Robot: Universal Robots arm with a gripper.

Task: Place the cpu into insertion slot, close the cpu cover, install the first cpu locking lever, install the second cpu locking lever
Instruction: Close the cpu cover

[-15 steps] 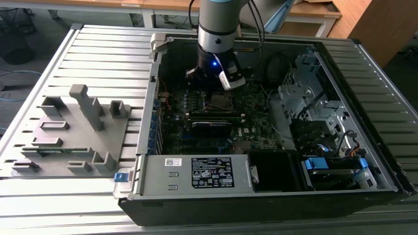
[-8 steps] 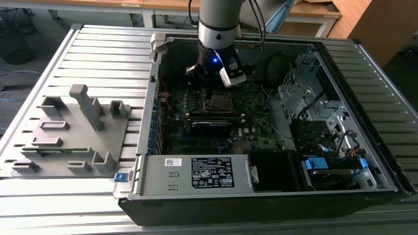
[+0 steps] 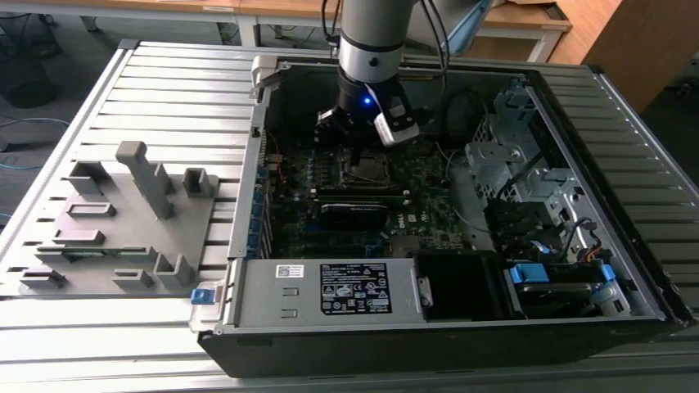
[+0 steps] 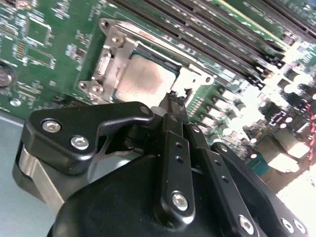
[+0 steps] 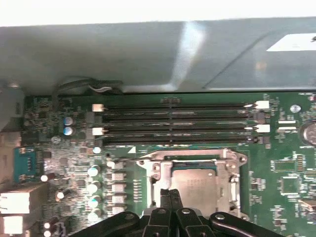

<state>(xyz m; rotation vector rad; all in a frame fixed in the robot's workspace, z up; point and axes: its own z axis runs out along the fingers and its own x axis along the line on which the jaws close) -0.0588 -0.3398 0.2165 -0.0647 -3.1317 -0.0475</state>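
Fingers point(image 4: 173, 136) of the gripper point(image 4: 173, 102) are closed tip to tip, with nothing seen between them. In both wrist views the tips sit at the edge of the cpu point(image 4: 145, 81), just over the cover point(image 4: 192, 79) rim. The cpu lies flat in the slot point(image 3: 366, 168), and the cover lies flat around it. In the exterior view the gripper hangs over the board point(image 3: 426, 184) inside the case point(image 3: 611, 106).

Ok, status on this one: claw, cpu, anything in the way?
Status: claw shut, tips at cpu cover edge. The cpu seated, cover down around it. Nearby memory slots untouched.
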